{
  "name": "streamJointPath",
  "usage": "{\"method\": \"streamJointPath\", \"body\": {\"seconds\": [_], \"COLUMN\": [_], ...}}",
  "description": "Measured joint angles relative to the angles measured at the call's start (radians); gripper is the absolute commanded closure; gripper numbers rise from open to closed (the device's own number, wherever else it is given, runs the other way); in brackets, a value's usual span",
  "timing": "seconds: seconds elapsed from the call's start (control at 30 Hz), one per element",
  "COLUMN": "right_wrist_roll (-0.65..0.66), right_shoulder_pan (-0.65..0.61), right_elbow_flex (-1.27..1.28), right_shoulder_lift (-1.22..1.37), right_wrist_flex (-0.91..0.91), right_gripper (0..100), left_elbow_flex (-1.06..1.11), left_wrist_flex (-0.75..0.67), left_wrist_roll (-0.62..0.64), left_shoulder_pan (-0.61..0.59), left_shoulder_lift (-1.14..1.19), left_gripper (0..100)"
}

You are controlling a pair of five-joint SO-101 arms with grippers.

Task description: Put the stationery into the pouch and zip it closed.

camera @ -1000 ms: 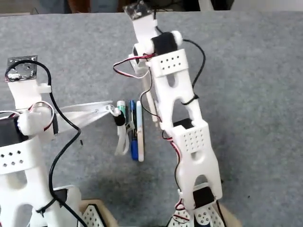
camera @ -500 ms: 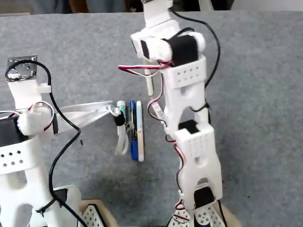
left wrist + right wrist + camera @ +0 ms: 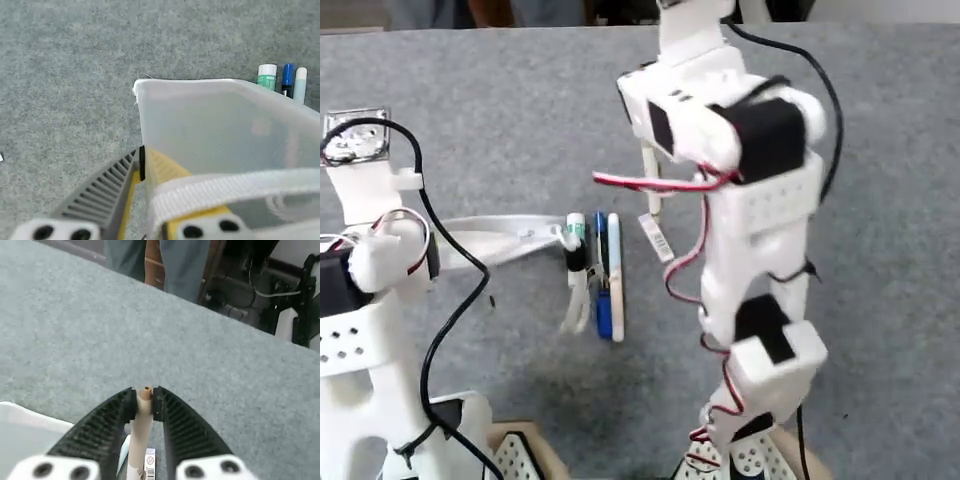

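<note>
My left gripper (image 3: pixel 145 155) is shut on the translucent white pouch (image 3: pixel 215 135), which it holds by one end. In the high view the pouch (image 3: pixel 505 238) stretches rightward, low over the grey mat, and its strap (image 3: pixel 578 298) hangs at its far end. Just past that end lie three pens side by side: a green-capped one (image 3: pixel 576 229), a blue one (image 3: pixel 603 290) and a white one (image 3: pixel 616 270). My right gripper (image 3: pixel 144 402) is shut on a beige pen (image 3: pixel 141 425). This beige pen (image 3: pixel 650 180) hangs upright above the mat, right of the three pens, with a separate barcoded white block on the mat near its lower end.
The grey mat (image 3: pixel 880 150) covers the table, with open room to the right and at the back. The two arm bases (image 3: pixel 520 455) stand at the near edge. Chair legs and cables (image 3: pixel 250 285) lie beyond the table's far edge.
The right arm has risen and swung to the right, lifting the beige pen off the mat. The left arm, the pouch and the three pens have barely moved.
</note>
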Motion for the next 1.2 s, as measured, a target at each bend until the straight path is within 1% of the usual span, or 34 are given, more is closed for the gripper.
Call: {"method": "streamJointPath", "body": {"seconds": [0.2, 0.33, 0.5, 0.63, 0.73, 0.97, 1.2], "right_wrist_roll": [0.000, 0.000, 0.000, 0.000, -0.035, -0.041, -0.041], "right_shoulder_pan": [-0.043, -0.077, -0.083, -0.083, -0.092, -0.245, -0.336], "right_elbow_flex": [0.080, 0.140, 0.222, 0.279, 0.302, 0.305, 0.305], "right_shoulder_lift": [-0.117, -0.196, -0.281, -0.347, -0.393, -0.419, -0.408], "right_wrist_flex": [0.000, 0.000, 0.000, 0.000, 0.000, -0.021, -0.183], "right_gripper": [98.6, 98.6, 98.6, 98.6, 98.6, 98.6, 98.6], "left_elbow_flex": [-0.026, -0.026, -0.026, -0.006, 0.014, 0.017, 0.017], "left_wrist_flex": [0.000, 0.000, 0.000, 0.000, -0.005, -0.002, -0.002], "left_wrist_roll": [0.037, 0.061, 0.077, 0.080, 0.077, 0.064, 0.064], "left_shoulder_pan": [0.011, 0.058, 0.104, 0.135, 0.137, 0.138, 0.138], "left_shoulder_lift": [0.000, 0.000, 0.000, 0.072, 0.146, 0.173, 0.173], "left_gripper": [97, 97, 97, 97, 97, 97, 97]}}
